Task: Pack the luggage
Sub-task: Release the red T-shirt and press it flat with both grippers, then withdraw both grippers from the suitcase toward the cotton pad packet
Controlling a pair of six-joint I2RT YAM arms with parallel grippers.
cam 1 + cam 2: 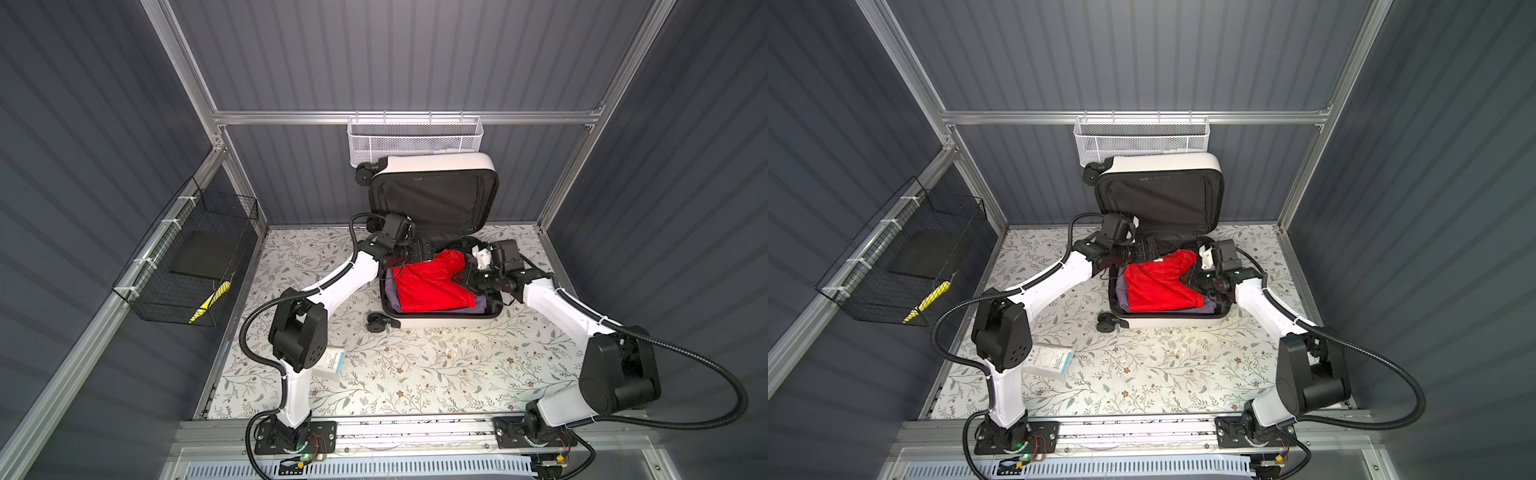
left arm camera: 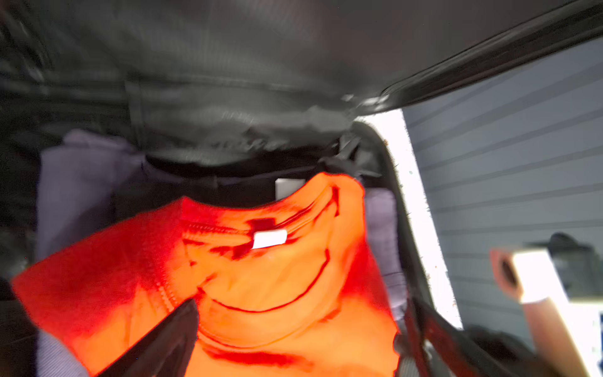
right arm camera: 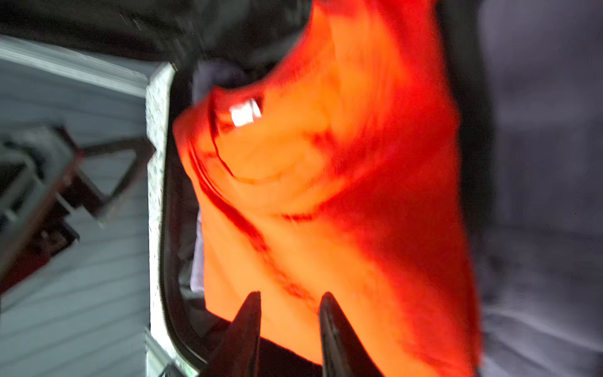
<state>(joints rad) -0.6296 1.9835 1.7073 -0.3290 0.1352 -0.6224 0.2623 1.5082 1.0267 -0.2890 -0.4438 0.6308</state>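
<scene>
A table (image 1: 415, 374) covered in pale floral cloth fills the lower half of both top views, walled in by grey ribbed panels. At centre frame lies the luggage (image 1: 436, 322), a small white hard-shell suitcase with black lining. Its lid is propped open towards the white mesh wire basket (image 1: 415, 139) at upper centre. In the lower shell a bright red shirt (image 1: 428, 286) lies over a grey-purple folded garment (image 1: 388, 291). The left gripper (image 1: 424, 252) reaches in from the left over the shirt's far edge, and the right gripper (image 1: 465, 279) meets its right edge. A white cardboard box (image 1: 1050, 361) sits at lower left, partly under the left arm.

The left wrist view is blurred. It shows the left gripper's fingers (image 2: 169, 339) spread wide over the shirt near its collar, holding nothing.

The right wrist view is also blurred. It shows the right gripper (image 3: 291, 298) with its fingers (image 3: 241, 336) a little apart and red cloth showing in the gap. Whether they nip a fold cannot be told.

The step in hand looks like settling the shirt flat. To do it well, the rumpled upper-right corner should be pressed down inside the luggage's rim so no cloth drapes over the zip. The grey garment beneath should not be dragged along. Cloth snagged on a finger would lift out again, so a straight upward retreat seems wise.
</scene>
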